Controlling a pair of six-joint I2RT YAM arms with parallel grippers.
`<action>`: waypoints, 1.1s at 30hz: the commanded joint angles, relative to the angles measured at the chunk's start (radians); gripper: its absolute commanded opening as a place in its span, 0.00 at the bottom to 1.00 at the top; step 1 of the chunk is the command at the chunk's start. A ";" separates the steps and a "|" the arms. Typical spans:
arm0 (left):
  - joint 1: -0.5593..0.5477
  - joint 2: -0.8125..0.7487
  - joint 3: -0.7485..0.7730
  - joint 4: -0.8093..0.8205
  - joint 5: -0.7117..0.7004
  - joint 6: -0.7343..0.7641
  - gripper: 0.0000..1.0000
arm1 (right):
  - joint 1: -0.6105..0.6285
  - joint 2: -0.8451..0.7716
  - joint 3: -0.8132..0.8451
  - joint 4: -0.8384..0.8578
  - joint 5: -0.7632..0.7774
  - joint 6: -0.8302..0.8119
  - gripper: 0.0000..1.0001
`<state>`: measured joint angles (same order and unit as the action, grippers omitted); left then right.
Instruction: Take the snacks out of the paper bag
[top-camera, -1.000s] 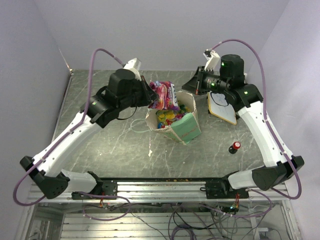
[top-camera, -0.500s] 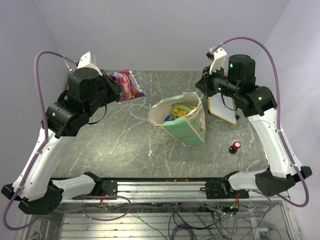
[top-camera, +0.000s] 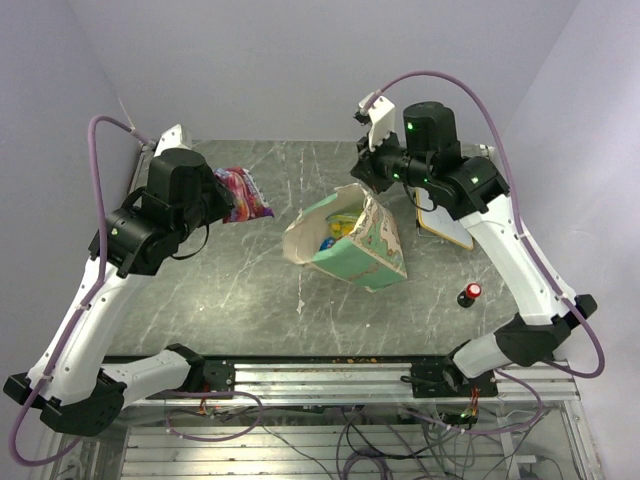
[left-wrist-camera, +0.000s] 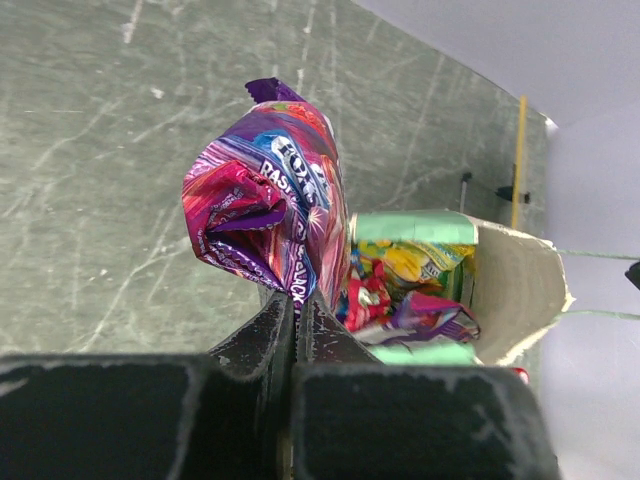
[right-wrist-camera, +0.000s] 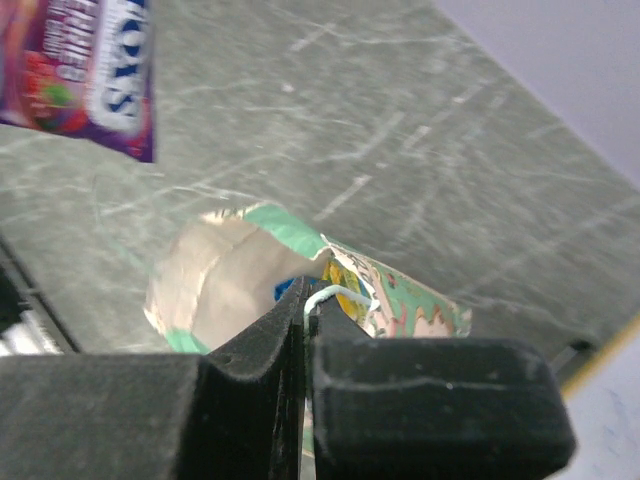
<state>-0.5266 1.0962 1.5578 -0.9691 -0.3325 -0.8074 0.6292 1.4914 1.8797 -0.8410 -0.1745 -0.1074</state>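
Note:
The mint-green paper bag (top-camera: 366, 252) lies tilted at the table's middle with its cream mouth facing left. Several snacks (top-camera: 334, 231) show inside it, and also in the left wrist view (left-wrist-camera: 410, 285). My left gripper (top-camera: 228, 196) is shut on a purple and pink snack packet (left-wrist-camera: 268, 210), held in the air left of the bag. The packet also shows in the top view (top-camera: 244, 193). My right gripper (top-camera: 366, 186) is at the bag's far rim, shut on its white string handle (right-wrist-camera: 338, 293), above the bag (right-wrist-camera: 215, 285).
A white whiteboard (top-camera: 447, 228) lies right of the bag, partly under the right arm. A small red-capped black knob (top-camera: 469, 294) stands at the front right. A small white mark shows on the table in front of the bag.
My left gripper has carried the purple packet out of the bag and away to the left. My right gripper has moved left to the bag's rim, and the bag has tipped with its mouth leftward.

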 joint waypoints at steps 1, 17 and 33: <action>0.055 0.050 0.028 -0.028 -0.052 0.052 0.07 | 0.009 0.026 0.001 0.151 -0.268 0.143 0.00; 0.506 0.020 -0.404 0.296 0.458 0.027 0.07 | 0.010 -0.103 -0.350 0.411 -0.634 0.419 0.00; 0.697 0.254 -0.614 0.854 0.707 -0.016 0.07 | 0.010 -0.119 -0.317 0.354 -0.565 0.375 0.00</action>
<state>0.1608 1.2892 0.9154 -0.2905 0.3122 -0.8314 0.6346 1.4025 1.5311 -0.4889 -0.7403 0.2821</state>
